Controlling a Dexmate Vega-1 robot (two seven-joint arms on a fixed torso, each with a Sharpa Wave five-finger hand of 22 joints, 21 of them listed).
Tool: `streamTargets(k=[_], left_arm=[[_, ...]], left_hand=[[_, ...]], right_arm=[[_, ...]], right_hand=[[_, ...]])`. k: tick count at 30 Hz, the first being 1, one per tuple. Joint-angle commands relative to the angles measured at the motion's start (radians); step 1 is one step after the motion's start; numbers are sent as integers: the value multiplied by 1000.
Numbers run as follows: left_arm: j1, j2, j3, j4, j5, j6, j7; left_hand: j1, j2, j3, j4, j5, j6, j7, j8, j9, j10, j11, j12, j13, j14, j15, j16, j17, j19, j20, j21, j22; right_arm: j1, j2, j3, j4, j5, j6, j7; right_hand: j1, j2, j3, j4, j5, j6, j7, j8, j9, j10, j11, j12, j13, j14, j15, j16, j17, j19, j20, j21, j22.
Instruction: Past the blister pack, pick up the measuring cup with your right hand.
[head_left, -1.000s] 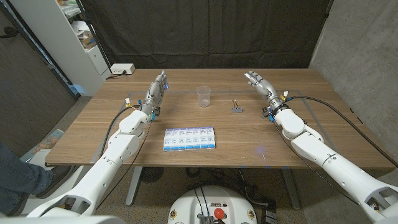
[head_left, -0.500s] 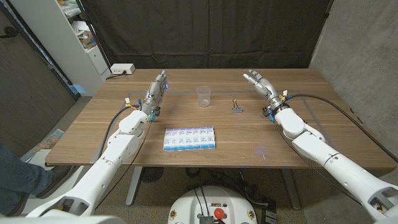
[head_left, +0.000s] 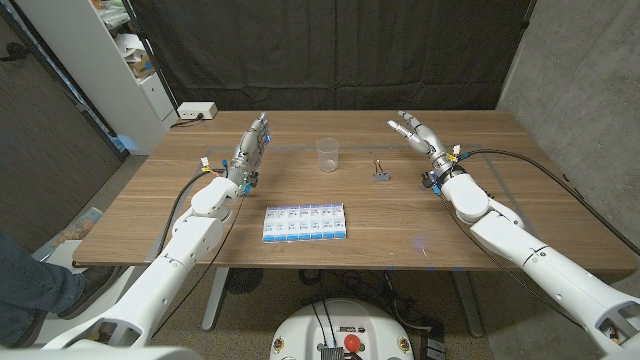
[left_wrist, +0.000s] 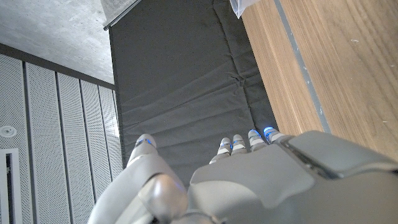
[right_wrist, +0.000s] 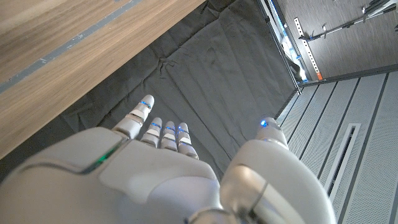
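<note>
The pack (head_left: 305, 222) is lying nearest to the robot, flat on the surface (head_left: 150, 220), in the middle between the two arms. Beyond it and a little to the right, a clip (head_left: 381, 176) is sitting alone. The cup (head_left: 327, 153) is standing upright farther back, past the pack, near the middle of the surface, with free room all around it.

The right hand (head_left: 413, 131) is waiting at the far right, well apart from the cup and about level with it. Its fingers (right_wrist: 163, 133) are stretching out straight with the thumb apart, and they are holding nothing. The left hand (head_left: 255, 139) is staying out at the far left, also with straight fingers and nothing in them.

The cup is looking like clear thin plastic, so I am judging it very light, smooth and a bit slippery, and easy to tip or push away if one finger is touching it first. The wall is probably bending under hard pressure. The best hold is looking to be around the middle of the wall, thumb on one side and fingers opposite, closing gently and evenly.
</note>
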Motion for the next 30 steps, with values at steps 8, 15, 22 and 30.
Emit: streamTargets(k=[8, 15, 22, 30], left_arm=[[7, 10, -3, -6, -7, 0, -1], [-1, 11, 0, 4, -7, 2, -10], [0, 13, 1, 3, -5, 2, -13], [1, 14, -2, -3, -5, -2, -10]], left_hand=[[13, 4, 4, -5, 5, 0, 3, 3, 4, -36, 8, 5, 4, -78, 7, 4, 3, -106, 3, 6, 5], [13, 5, 3, -6, 5, 1, 2, 3, 4, -36, 6, 5, 4, -78, 7, 5, 3, -107, 4, 6, 5], [14, 6, 2, -6, 5, 2, 2, 4, 4, -36, 5, 5, 4, -79, 6, 5, 3, -108, 6, 7, 5], [15, 6, 2, -6, 4, 4, 1, 4, 4, -37, 2, 5, 4, -79, 6, 5, 3, -109, 9, 7, 5]], right_arm=[[14, 12, -28, 3, -70, -19, -33], [17, 12, -33, -4, -95, -29, -49], [18, 11, -40, -10, -123, -40, -64], [23, 9, -47, -16, -150, -52, -72]], right_hand=[[24, 2, 3, -15, 9, -8, 5, 0, 3, -9, 0, 3, 4, -10, 3, -3, 3, -5, -5, 0, 4], [31, 1, 3, -19, 12, -10, 5, 0, 3, -8, 2, 5, 4, -10, 4, -2, 3, -6, -4, 0, 4], [38, 1, 4, -22, 14, -10, 5, 1, 3, -5, 0, 7, 5, -10, 3, -1, 3, -5, -4, 1, 4], [46, 1, 4, -26, 17, -10, 6, 2, 4, -3, 0, 8, 5, -6, 2, 1, 3, -3, -4, 2, 4]])
